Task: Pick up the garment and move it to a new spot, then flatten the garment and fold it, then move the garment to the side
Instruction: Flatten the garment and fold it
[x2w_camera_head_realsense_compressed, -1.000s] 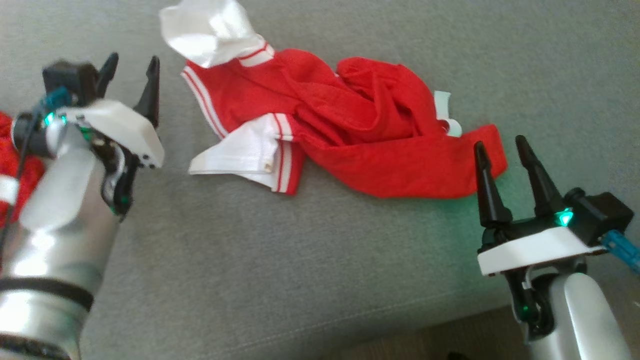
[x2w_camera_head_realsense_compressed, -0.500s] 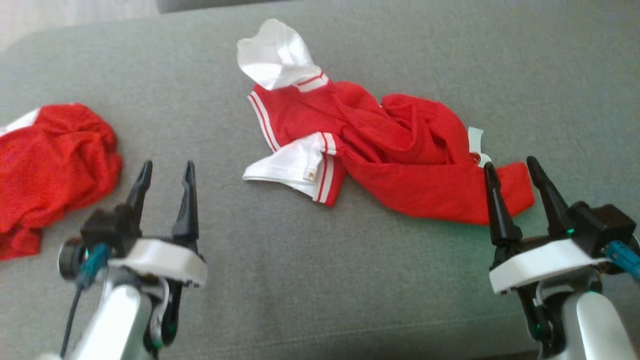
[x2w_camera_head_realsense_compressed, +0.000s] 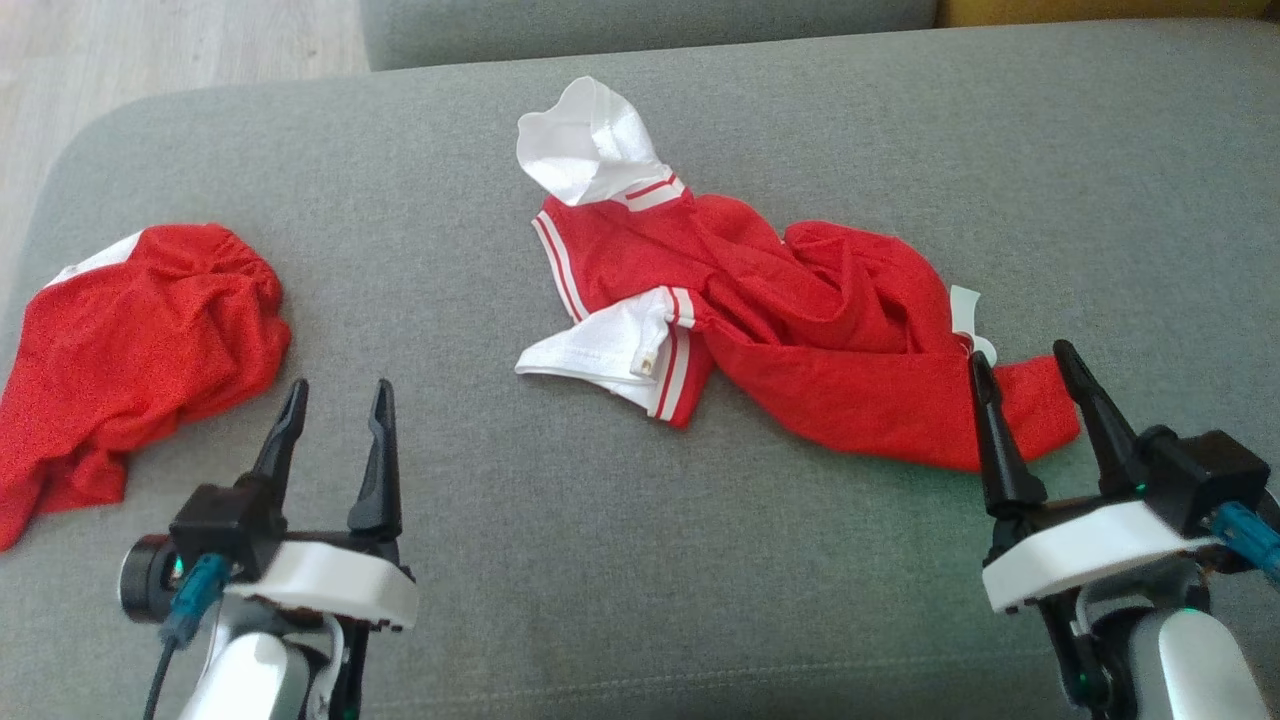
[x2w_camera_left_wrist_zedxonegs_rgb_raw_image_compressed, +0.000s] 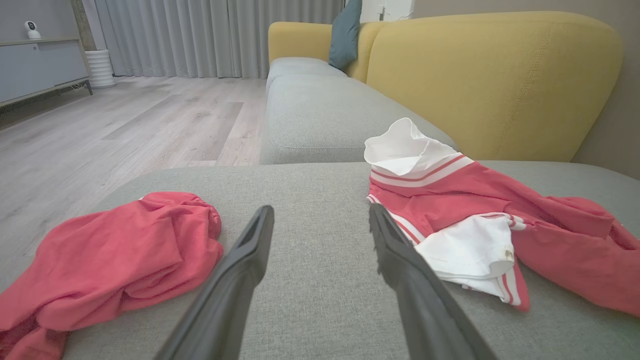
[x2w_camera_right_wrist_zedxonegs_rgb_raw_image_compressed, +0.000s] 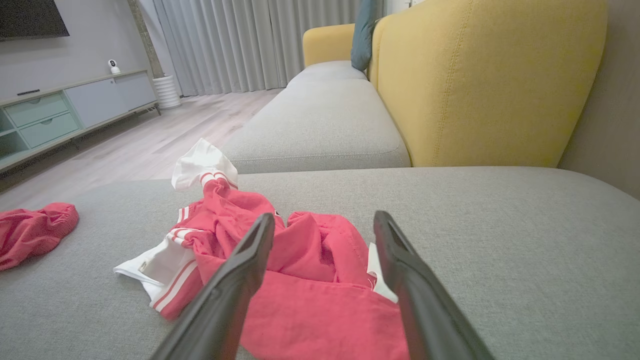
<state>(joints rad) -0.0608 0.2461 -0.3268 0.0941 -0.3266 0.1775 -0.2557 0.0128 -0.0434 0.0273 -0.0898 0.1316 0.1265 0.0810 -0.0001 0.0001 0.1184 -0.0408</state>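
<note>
Just beyond the fingertips of the right gripper, a crumpled red-and-white shirt is being shown lying on a grey sofa seat. The gripper's fingers are being held wide apart with nothing between them. In the head view, the red hem end of the shirt is being overlapped by their tips, and whether the cloth is being touched cannot be told. In the right wrist view, the red cloth is being framed between and beneath the two dark fingers. From that end the shirt is being stretched away towards the left gripper's side, bunched in folds. One white sleeve, edged in red and white stripes, is being spread flat on the seat. Another white part is being pushed up in a peak at the far end.

The left gripper is being held well above bare seat fabric, its fingers also wide apart and empty. The shirt's white sleeve is lying ahead of these fingers and off to their right, well apart from them. A second red garment, also crumpled, is lying to the left of those fingers, near the seat's rounded edge and apart from them.

Beyond both pairs of fingers, a yellow sofa backrest, a teal cushion, a pale wooden floor and grey curtains are being shown.
</note>
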